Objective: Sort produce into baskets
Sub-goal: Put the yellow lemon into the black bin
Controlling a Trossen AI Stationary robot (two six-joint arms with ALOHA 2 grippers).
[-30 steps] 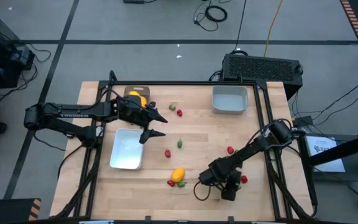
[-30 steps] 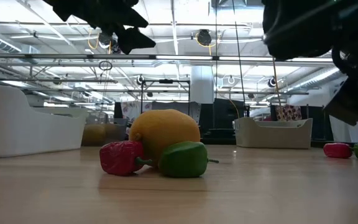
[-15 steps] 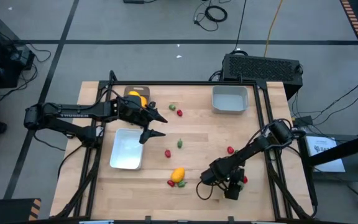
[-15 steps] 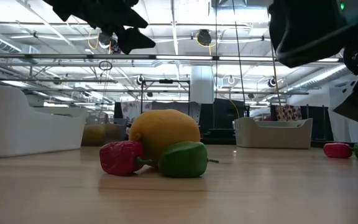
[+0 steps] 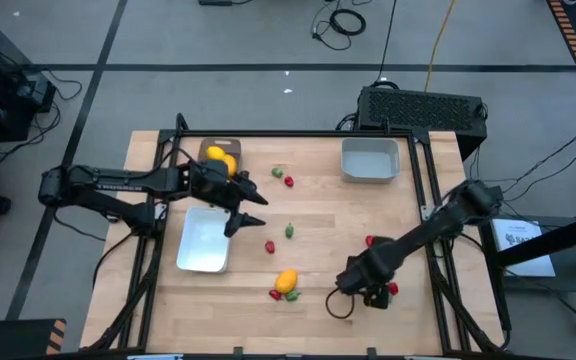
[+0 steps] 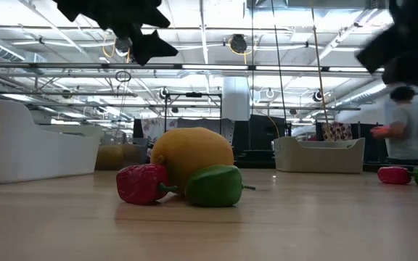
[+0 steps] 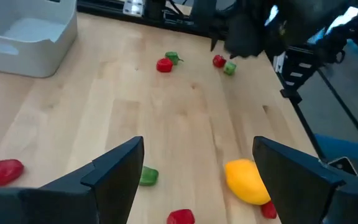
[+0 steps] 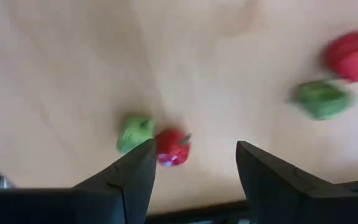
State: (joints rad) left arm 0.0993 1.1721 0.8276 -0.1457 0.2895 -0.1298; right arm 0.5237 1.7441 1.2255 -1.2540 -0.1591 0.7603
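Observation:
My left gripper [image 5: 246,212] is open and empty above the table, between the grey-brown tray [image 5: 208,148], which holds yellow lemons [image 5: 220,158], and the white tray [image 5: 203,242]. My right gripper [image 5: 366,296] is open and empty over the near right of the table. In its wrist view [image 8: 194,168] a green piece [image 8: 135,134] and a red berry [image 8: 173,146] lie on the wood just beyond its fingers. A lemon [image 5: 286,281] lies on the table with a red berry [image 6: 142,183] and a green piece [image 6: 215,186] against it. The pale grey bin [image 5: 370,160] stands at the far right.
Loose pieces lie on the wood: a green and red pair [image 5: 283,178] at the far middle, a green piece [image 5: 290,230], red berries [image 5: 270,246] [image 5: 370,241] [image 5: 393,288]. A black vented box [image 5: 423,108] stands behind the table. A person [image 6: 408,134] stands in the room beyond.
My right gripper has gone toward the table's far edge and risen, staying open. My left gripper has shifted a little toward the near edge, uncovering more of the lemons in the grey-brown tray. No produce has moved.

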